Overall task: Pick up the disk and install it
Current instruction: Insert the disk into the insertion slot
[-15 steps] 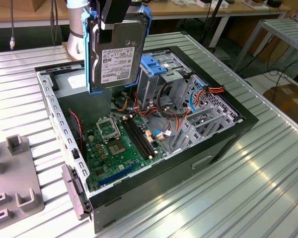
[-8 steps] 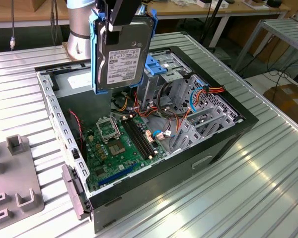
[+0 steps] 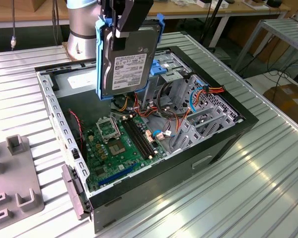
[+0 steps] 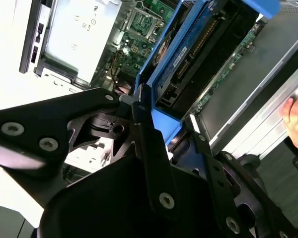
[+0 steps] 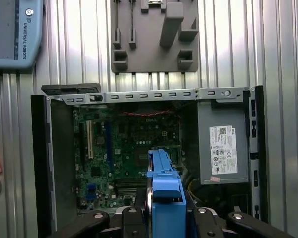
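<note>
The disk (image 3: 125, 63), a grey-silver drive with a white label in a bright blue bracket, hangs upright above the open computer case (image 3: 223, 144). My gripper (image 3: 125, 22) is shut on its top edge, and the disk is well clear of the case's floor. In the second wrist view the black fingers (image 4: 146, 136) clamp the blue bracket of the disk (image 4: 198, 54). In the first wrist view the bracket's edge of the disk (image 5: 164, 191) stands over the motherboard, with my gripper (image 5: 164, 218) closed around it.
Inside the case lie the green motherboard (image 3: 119, 141), a metal drive cage (image 3: 201, 119) with coloured cables, another blue clip (image 3: 161, 67) and the grey power-supply box (image 5: 223, 148). A grey fixture plate (image 3: 15, 191) sits beside the case. A person's hand (image 4: 297, 115) rests near the case.
</note>
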`<state>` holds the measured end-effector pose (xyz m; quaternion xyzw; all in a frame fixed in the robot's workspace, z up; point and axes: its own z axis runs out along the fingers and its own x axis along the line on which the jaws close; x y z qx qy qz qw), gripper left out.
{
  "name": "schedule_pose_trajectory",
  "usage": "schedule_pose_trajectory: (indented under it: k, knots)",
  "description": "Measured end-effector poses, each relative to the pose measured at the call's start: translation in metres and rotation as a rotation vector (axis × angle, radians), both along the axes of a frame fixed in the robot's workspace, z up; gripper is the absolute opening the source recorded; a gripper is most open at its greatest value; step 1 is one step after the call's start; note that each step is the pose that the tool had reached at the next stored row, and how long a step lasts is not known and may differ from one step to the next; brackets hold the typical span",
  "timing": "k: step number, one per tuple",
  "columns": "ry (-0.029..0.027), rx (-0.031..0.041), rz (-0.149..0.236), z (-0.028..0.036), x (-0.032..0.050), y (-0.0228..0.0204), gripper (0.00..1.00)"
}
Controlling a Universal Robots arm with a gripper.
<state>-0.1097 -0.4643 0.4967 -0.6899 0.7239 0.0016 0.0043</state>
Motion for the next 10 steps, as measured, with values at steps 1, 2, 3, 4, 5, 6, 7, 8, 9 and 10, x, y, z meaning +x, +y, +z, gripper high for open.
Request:
schedule_pose_trajectory:
  k: [1,2,3,4,5,6,7,8,9,10]
  knots:
    - [0.0000,0.0000,0.000,-0.0001,0.0003,-0.0014,0.37]
    - [0.0000,-0.0001,0.000,-0.0001,0.0007,-0.0033,0.37]
    - [0.0000,0.0000,0.000,-0.0002,0.0010,-0.0046,0.37]
    - [0.0000,-0.0003,0.000,-0.0002,0.0015,-0.0067,0.37]
    - [0.0000,-0.0005,0.000,-0.0002,0.0020,-0.0086,0.37]
    - [0.0000,-0.0006,0.000,-0.0003,0.0024,-0.0105,0.37]
    - [0.0000,-0.0008,0.000,-0.0003,0.0027,-0.0116,0.37]
    - [0.0000,-0.0009,0.000,-0.0004,0.0032,-0.0136,0.37]
    - [0.0000,-0.0010,0.000,-0.0004,0.0034,-0.0147,0.37]
    - [0.0000,-0.0012,0.000,-0.0005,0.0036,-0.0158,0.37]
